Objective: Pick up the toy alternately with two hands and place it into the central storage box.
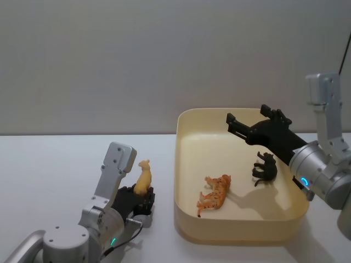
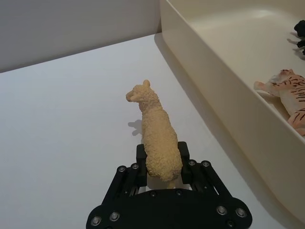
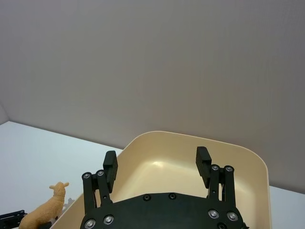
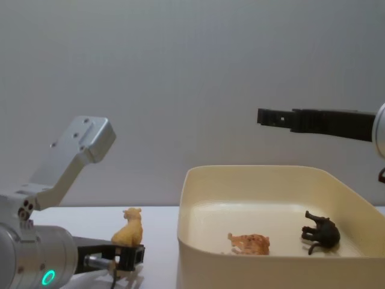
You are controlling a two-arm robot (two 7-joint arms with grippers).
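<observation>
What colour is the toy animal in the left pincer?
Sandy yellow llama, best in the left wrist view.

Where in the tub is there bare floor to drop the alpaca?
In the storage box, the floor along the left wall and the far-left corner is bare, left of the tiger. The right side is crowded: the black animal lies there under the open right gripper.

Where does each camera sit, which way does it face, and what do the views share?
Head: high, looking down on the storage box, both arms in frame.
Chest: low, looking across the table; right hand above the box.
Left wrist: behind the left hand, shut on the alpaca toy.
Right wrist: behind the open right hand, over the box's far rim.
All four share the box and the alpaca.
</observation>
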